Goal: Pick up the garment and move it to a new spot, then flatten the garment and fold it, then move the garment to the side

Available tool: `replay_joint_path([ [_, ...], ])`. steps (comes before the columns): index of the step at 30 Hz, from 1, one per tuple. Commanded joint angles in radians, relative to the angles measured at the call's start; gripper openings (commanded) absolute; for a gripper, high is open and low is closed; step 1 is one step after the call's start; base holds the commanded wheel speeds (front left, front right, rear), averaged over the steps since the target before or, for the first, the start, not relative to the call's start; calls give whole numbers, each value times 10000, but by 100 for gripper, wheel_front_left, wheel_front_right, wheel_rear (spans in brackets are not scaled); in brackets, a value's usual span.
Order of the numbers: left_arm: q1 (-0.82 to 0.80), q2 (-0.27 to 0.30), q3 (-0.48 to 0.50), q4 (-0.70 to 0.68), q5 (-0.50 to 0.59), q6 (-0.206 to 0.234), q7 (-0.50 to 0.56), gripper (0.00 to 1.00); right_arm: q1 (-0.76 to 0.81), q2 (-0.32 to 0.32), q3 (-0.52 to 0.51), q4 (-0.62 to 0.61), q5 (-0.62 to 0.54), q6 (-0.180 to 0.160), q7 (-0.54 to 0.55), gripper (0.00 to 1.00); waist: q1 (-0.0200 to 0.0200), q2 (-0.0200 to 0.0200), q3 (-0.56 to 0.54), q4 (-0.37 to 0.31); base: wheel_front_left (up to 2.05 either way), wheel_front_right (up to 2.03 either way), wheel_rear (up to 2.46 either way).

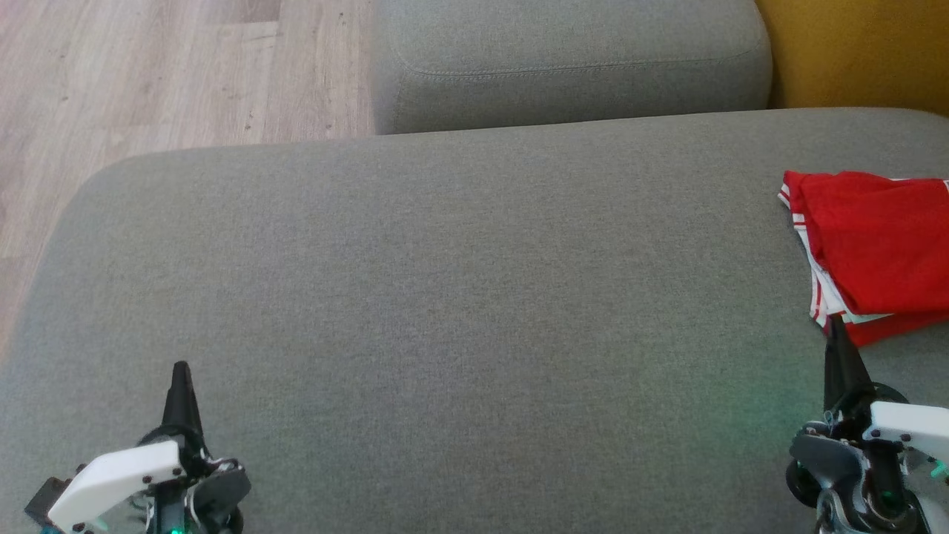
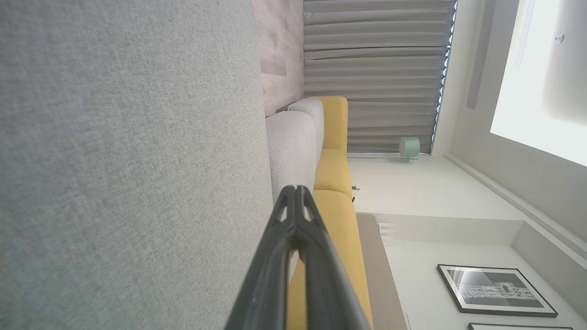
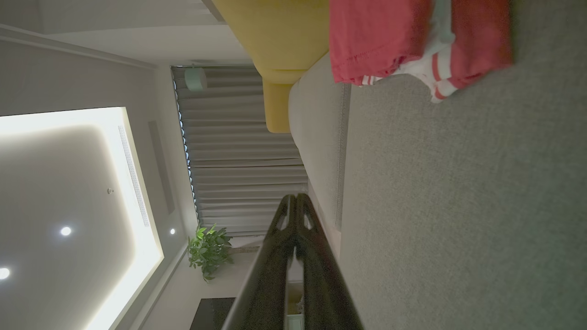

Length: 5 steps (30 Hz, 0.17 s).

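Left gripper [image 1: 180,368] low at near left, fingers pressed together, nothing held. Right gripper [image 1: 835,324] at near right, likewise closed and empty, tip at near edge of red garment [image 1: 878,237] — touching or not, cannot tell. Garment lies at right side of grey seat cushion [image 1: 445,282], doubled over in layers, partly cut off by frame. Scene fits garment folded and set aside, not garment heaped awaiting pickup. Should grip follow, fingers must part and take all layers together. Beyond: back cushion [image 1: 571,67], wooden floor [image 1: 148,89].
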Motion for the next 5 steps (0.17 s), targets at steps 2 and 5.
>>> replay_joint_path([
  [2,-487,85,335,-280,5,-69,66,0,-532,-55,202,-383,81,79,32,0,0,0,-2,0,0,0,0],
  [5,-488,79,344,-279,12,-69,73,0,-532,-53,200,-383,79,79,34,0,0,0,-2,0,0,0,0],
])
